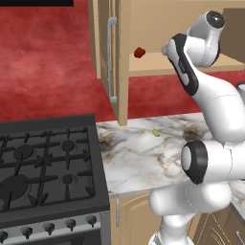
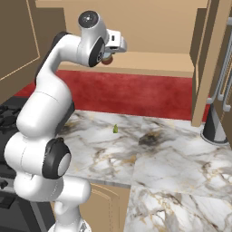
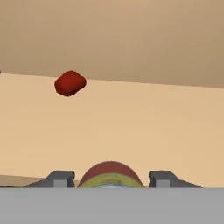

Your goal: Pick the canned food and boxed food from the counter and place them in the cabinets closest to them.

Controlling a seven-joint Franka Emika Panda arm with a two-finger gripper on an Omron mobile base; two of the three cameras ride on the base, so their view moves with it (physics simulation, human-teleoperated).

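We are reaching high into the open cupboard [image 2: 149, 27] above the bench [image 1: 143, 153], and our fingers [image 3: 111, 180] have the can [image 3: 110, 175] between them. In the hand view the can's red and yellow label is sitting between the two dark tips [image 3: 61, 178], one on each side, with a gap between it and each tip. The can is over the tan shelf [image 3: 131, 127], close to its front part; we cannot tell whether its base is touching the boards.

In the right base view the can [image 2: 108, 59] is peeking out as a small reddish shape just under the hand, level with the shelf's [image 2: 154, 63] front edge. In the left base view the arm is hiding it.

Further in on the same shelf, a small red lump [image 3: 70, 83] is lying near the back wall, well apart from the can and to the left in the hand view. It is also showing from the left base [image 1: 139, 52].

Down on the marble bench a tiny yellow-green scrap [image 1: 155, 132] is lying alone, well apart from the black stove [image 1: 48, 167]. The cupboard door [image 1: 112, 57] with its long grey handle is standing open on the left. At the right end of the bench a dark cone-shaped thing [image 2: 214, 127] is standing near the other open door [image 2: 206, 68].
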